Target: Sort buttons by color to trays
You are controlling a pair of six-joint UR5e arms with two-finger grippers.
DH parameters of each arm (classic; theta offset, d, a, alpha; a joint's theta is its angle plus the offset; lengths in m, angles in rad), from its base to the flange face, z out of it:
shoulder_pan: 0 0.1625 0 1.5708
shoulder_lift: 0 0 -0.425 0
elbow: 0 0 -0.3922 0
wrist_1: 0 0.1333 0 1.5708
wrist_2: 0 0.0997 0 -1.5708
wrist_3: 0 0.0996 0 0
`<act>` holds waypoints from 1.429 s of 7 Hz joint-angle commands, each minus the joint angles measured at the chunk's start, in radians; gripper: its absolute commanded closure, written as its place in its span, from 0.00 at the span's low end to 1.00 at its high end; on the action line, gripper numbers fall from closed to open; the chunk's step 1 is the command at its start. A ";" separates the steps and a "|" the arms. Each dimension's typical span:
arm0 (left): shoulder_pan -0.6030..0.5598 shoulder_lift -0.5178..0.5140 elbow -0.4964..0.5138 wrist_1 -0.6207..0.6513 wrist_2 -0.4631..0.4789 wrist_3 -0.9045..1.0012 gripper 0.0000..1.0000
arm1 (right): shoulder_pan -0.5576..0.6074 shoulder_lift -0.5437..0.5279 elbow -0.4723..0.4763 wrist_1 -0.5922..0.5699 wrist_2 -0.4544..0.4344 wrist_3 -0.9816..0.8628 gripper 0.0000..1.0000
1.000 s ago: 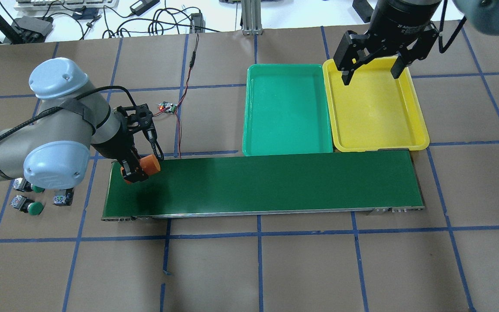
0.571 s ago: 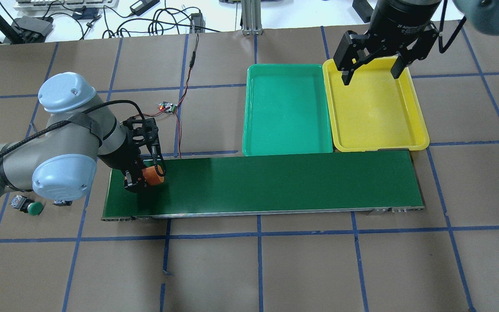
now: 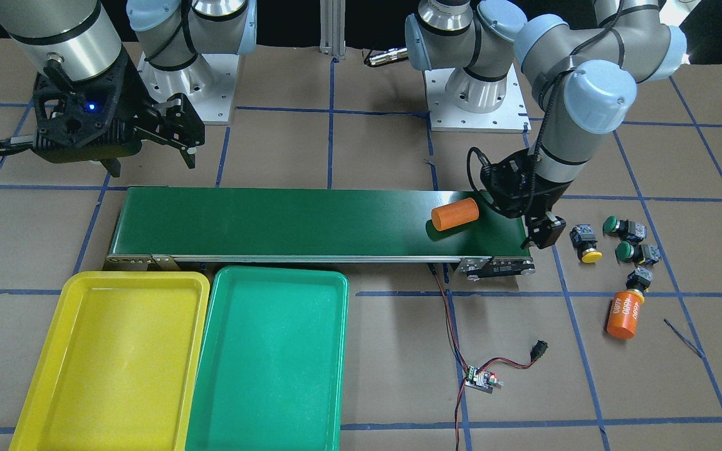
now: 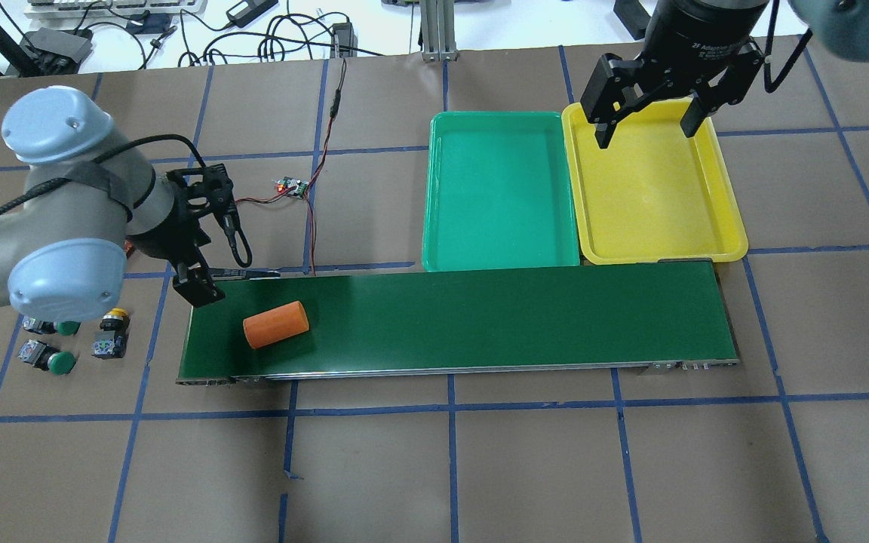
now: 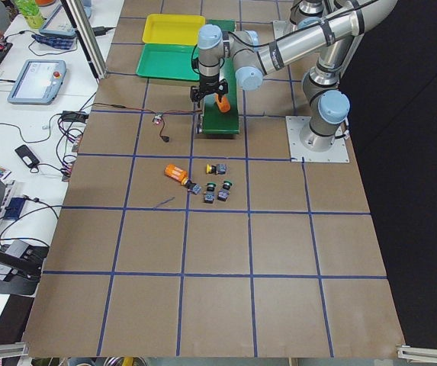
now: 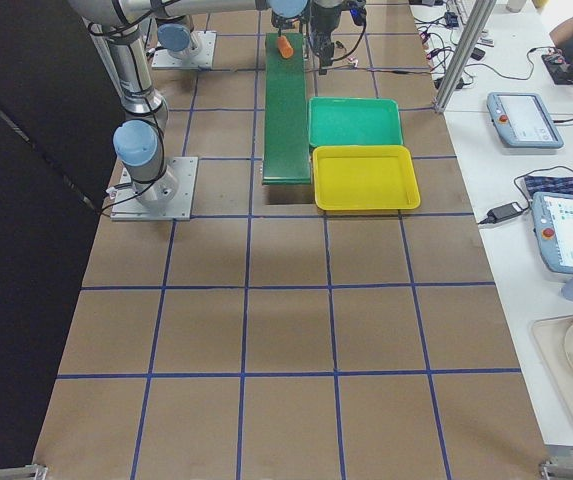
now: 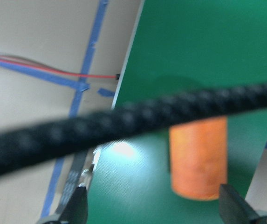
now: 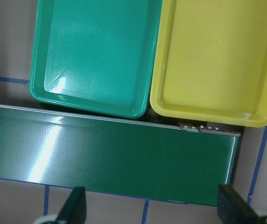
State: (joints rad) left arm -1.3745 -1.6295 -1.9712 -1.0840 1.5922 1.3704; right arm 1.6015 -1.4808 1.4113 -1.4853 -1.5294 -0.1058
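Orange cylinder (image 4: 276, 324) on belt (image 4: 480, 317), left tool (image 7: 154, 207) released; front view shows 4680 cylinder (image 3: 624, 314), overhead hides it.

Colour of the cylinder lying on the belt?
Plain orange, no print visible on the cylinder; clearest in the exterior front-facing view.

A blurred black cable (image 7: 133, 120) crosses the orange cylinder (image 7: 198, 158); the left arm (image 4: 80, 219) half-hides one button (image 4: 65, 327).

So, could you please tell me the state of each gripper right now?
Left gripper: open, holding nothing.
Right gripper: open, holding nothing.
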 commanded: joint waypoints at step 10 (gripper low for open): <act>0.301 -0.515 0.305 0.159 0.022 -0.125 0.00 | -0.002 0.000 0.000 0.000 -0.002 -0.002 0.00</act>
State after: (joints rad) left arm -1.0745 -2.1270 -1.6508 -0.9307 1.6143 1.3036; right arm 1.6012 -1.4806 1.4113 -1.4849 -1.5309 -0.1074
